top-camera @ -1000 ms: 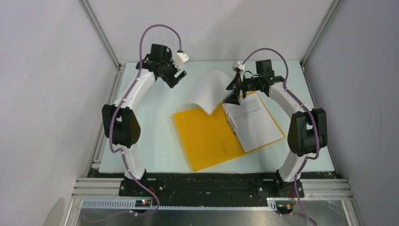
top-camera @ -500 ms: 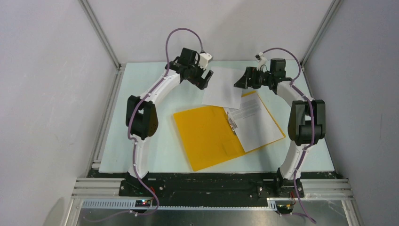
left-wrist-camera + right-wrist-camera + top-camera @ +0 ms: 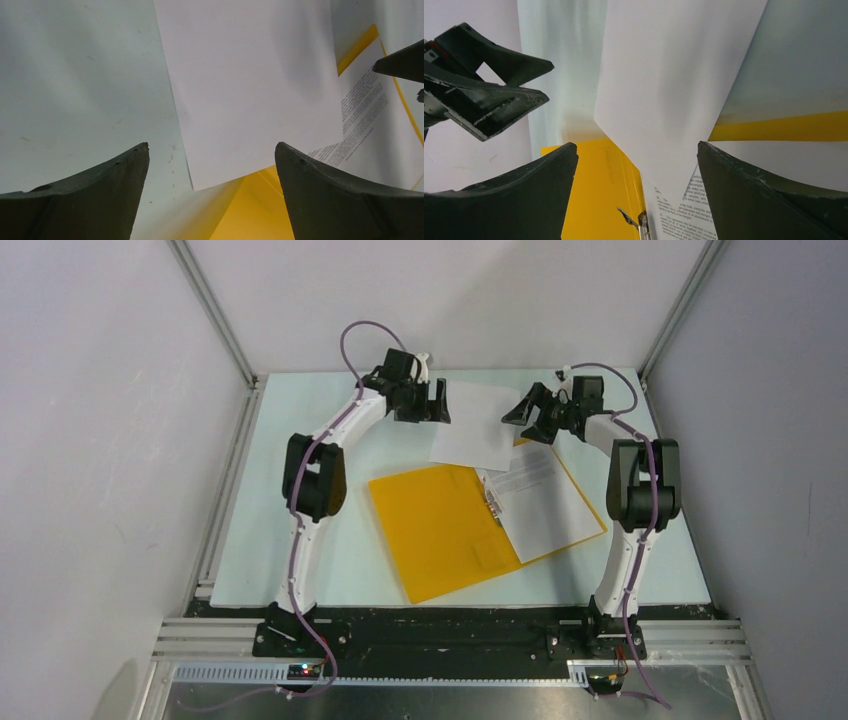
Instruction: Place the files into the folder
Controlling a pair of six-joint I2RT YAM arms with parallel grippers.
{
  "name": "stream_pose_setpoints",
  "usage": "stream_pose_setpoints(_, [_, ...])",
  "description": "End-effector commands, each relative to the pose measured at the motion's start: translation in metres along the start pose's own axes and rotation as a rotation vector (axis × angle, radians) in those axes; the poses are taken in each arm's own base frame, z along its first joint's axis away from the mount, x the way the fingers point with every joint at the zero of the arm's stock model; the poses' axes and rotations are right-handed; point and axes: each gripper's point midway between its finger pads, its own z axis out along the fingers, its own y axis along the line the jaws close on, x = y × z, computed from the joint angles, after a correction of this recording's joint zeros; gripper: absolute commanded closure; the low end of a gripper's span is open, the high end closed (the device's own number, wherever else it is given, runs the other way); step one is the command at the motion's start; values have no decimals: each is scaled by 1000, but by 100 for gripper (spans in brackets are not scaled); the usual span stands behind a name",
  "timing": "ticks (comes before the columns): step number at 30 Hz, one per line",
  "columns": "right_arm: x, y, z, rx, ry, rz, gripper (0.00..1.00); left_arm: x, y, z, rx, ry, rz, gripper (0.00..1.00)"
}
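The orange-yellow folder (image 3: pixel 440 530) lies open mid-table, its metal clip (image 3: pixel 492 502) at the spine. One printed file (image 3: pixel 545 502) rests on its right half. A second file, blank side up (image 3: pixel 476 426), lies flat on the table behind the folder and overlaps its far edge. My left gripper (image 3: pixel 433 400) is open and empty at that sheet's left edge. My right gripper (image 3: pixel 527 412) is open and empty at its right edge. The left wrist view shows the sheet (image 3: pixel 250 85) ahead of the open gripper (image 3: pixel 211 150). The right wrist view shows the sheet (image 3: pixel 664 85), the clip (image 3: pixel 640 220) and the open gripper (image 3: pixel 636 150).
The pale table (image 3: pixel 300 510) is fenced by aluminium frame posts (image 3: pixel 215 315) and grey walls on both sides. The two arms reach toward each other at the far side. The left gripper's fingers (image 3: pixel 489 107) show in the right wrist view, close by.
The lifted blank sheet dropped flat behind the folder. The right gripper drew back to the right. The left arm swung right to the sheet's left edge.
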Motion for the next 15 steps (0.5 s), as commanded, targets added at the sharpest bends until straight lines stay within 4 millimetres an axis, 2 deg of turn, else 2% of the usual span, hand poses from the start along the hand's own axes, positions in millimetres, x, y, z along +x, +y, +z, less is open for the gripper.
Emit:
stream_pose_setpoints(1, [-1, -3, 2, 57, -4, 26, 8, -1, -16, 5, 71, -6, -57, 0])
stream_pose_setpoints(7, [20, -10, 6, 97, 46, 52, 13, 14, -12, 14, 68, 32, -100, 0])
stream_pose_setpoints(15, [48, -23, 9, 146, 101, 105, 15, 24, -11, 25, 73, 53, -126, 1])
